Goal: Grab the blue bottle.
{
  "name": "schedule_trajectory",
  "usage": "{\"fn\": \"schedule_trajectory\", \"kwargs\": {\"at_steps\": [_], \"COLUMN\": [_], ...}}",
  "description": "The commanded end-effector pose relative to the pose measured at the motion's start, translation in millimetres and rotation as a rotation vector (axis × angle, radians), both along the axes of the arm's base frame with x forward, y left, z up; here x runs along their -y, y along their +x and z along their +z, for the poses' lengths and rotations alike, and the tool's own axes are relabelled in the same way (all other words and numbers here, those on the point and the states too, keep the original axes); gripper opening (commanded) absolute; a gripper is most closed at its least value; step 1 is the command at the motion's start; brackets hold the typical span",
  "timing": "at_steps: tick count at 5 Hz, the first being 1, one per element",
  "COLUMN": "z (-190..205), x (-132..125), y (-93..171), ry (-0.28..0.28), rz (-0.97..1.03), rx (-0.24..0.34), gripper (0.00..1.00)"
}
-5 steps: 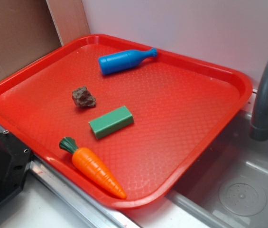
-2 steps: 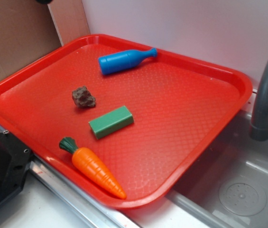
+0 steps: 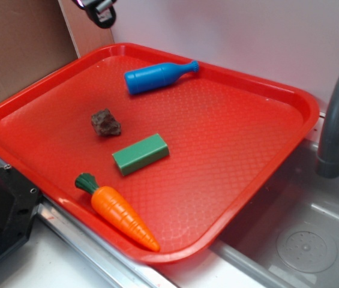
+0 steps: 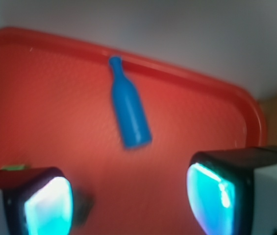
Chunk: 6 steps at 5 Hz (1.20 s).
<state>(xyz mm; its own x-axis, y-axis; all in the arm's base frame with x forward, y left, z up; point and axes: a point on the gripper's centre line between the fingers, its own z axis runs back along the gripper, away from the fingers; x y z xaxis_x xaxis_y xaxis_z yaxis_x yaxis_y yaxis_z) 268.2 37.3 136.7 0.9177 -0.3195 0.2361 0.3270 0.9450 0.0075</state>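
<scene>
Gripper [image 4: 128, 200] high over the tray's far-left corner, fingers spread wide and empty; in the wrist view the two teal-lit pads [image 4: 47, 205] frame the bottom of the picture with a broad gap between them. The small bright-blue plastic toy bottle [image 3: 157, 77] lies on its side near the tray's back rim, neck and flared lip pointing toward the wall, untouched and well apart from the other items. Judgement: approach phase; a good grasp would lower over the cylindrical body and turn the wrist so the fingers close across its width, not along its length, and keep off the back rim. Nearer the front lie a small brown rock-like lump [image 3: 105, 122], a green rectangular block [image 3: 140, 153] and an orange plastic carrot with green top [image 3: 121, 211]. All rest on a red textured plastic tray [image 3: 265, 138]. Grey sink basin [image 3: 304, 240] and grey faucet [image 3: 337, 120] to the right; pale wall behind, brown cardboard [image 3: 13, 48] left.
</scene>
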Motion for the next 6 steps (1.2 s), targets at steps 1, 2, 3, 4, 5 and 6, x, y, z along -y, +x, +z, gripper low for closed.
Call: {"fn": "schedule_trajectory", "kwargs": {"at_steps": [1, 2, 3, 4, 5, 6], "z": [-63.9, -93.1, -107.1, -107.2, -108.0, -105.6], "x": [2.6, 6.7, 12.3, 20.0, 25.5, 27.8], "y": [38.9, 37.7, 37.9, 30.2, 21.4, 28.0], "ry": [-0.012, -0.001, -0.01, 0.018, 0.036, 0.051], "rz": [-0.059, -0.077, -0.09, -0.081, -0.08, -0.081], "rx": [-0.052, -0.107, -0.117, -0.109, -0.111, -0.11], "gripper": [1.0, 1.0, 1.0, 0.45, 0.0, 0.0]}}
